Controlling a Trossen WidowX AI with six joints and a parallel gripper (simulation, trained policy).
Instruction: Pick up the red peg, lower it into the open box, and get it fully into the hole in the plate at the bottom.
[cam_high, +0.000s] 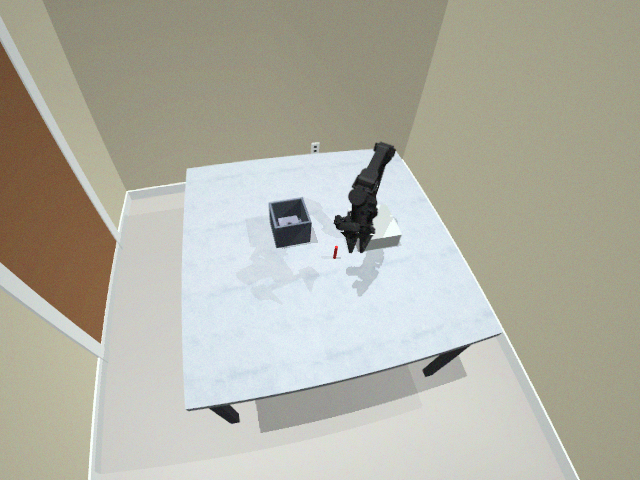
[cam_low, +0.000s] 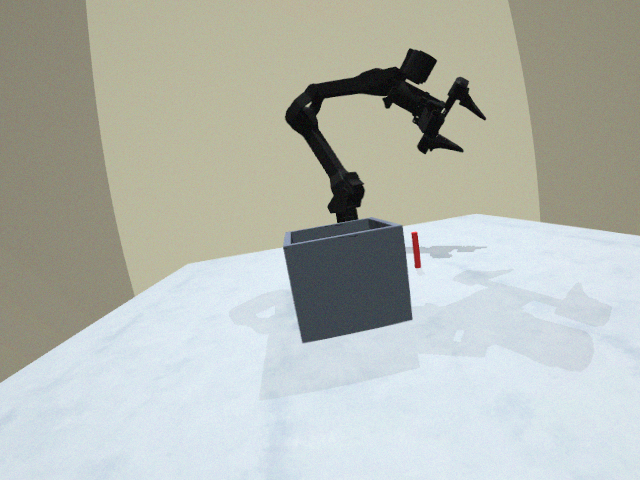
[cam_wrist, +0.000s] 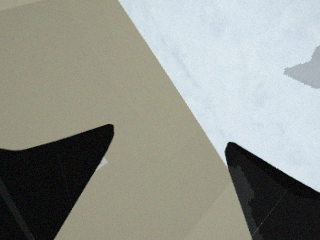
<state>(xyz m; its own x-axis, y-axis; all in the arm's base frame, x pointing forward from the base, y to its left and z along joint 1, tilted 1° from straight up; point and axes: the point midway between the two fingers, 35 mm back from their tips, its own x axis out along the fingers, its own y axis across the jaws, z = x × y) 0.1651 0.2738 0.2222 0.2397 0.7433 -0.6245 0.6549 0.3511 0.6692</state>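
The red peg (cam_high: 335, 252) (cam_low: 416, 250) stands upright on the table, beside the box, and is not in the wrist view. The dark grey open box (cam_high: 293, 236) (cam_low: 351, 286) stands on the table. A pale plate (cam_high: 285, 220) with a small dark hole shows at its bottom in the top view; the walls hide it in the exterior view. My gripper (cam_high: 356, 251) (cam_low: 474, 135) (cam_wrist: 169, 138) is wide open and empty. It hangs high above the table, well above the peg, and is tilted forward.
A white box-shaped block or tray (cam_high: 386, 241) stands on the table behind and beneath the arm in the top view. The table (cam_high: 330, 320) (cam_low: 465, 413) (cam_wrist: 235, 60) carries shadows of the arm; its edge and the wall show in the wrist view.
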